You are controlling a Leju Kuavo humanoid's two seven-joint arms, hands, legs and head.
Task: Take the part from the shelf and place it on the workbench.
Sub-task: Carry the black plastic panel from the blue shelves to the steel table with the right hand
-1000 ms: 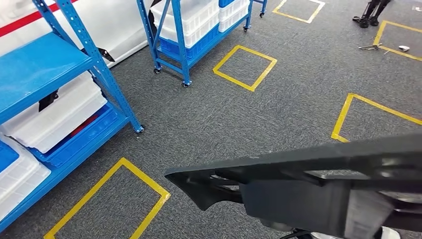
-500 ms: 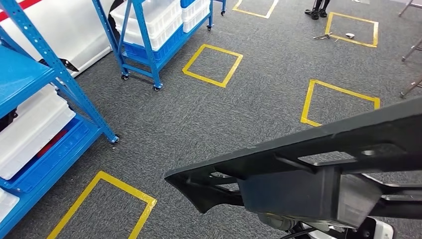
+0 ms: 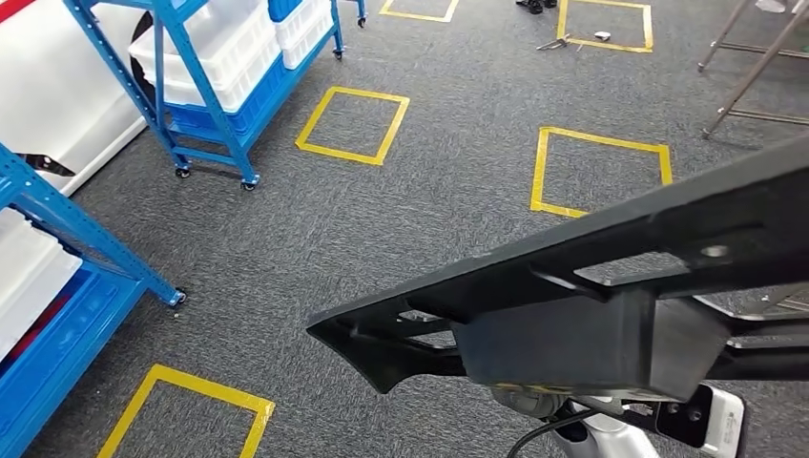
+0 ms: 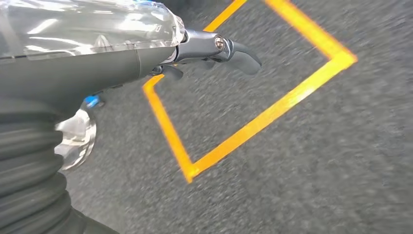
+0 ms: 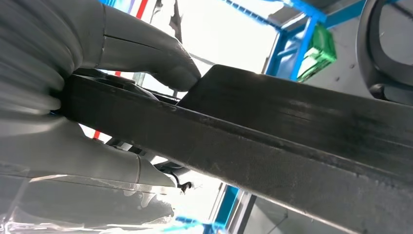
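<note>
While held aloft over the grey carpet [image 3: 458,219], the long black part [image 3: 591,286] spans the lower right of the head view. Right hand [image 5: 92,117] has its thumb and fingers [image 5: 146,53] clamped on the part. Left hand [image 4: 146,48] hangs with fingers [image 4: 238,51] open, grasping nothing. Blue shelving [image 3: 205,95] with white bins [image 3: 219,48] occupies the upper left; yellow tape squares [image 3: 353,124] mark the floor. No legible writing.

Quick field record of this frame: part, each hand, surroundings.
part: long black plastic part, carried above the floor
right hand: right hand grips the part's edge, thumb over it
left hand: left hand holds nothing, above a yellow floor square
floor: grey carpet with yellow taped squares
shelves: blue racks holding white bins, off to the left
workbench: cannot tell
</note>
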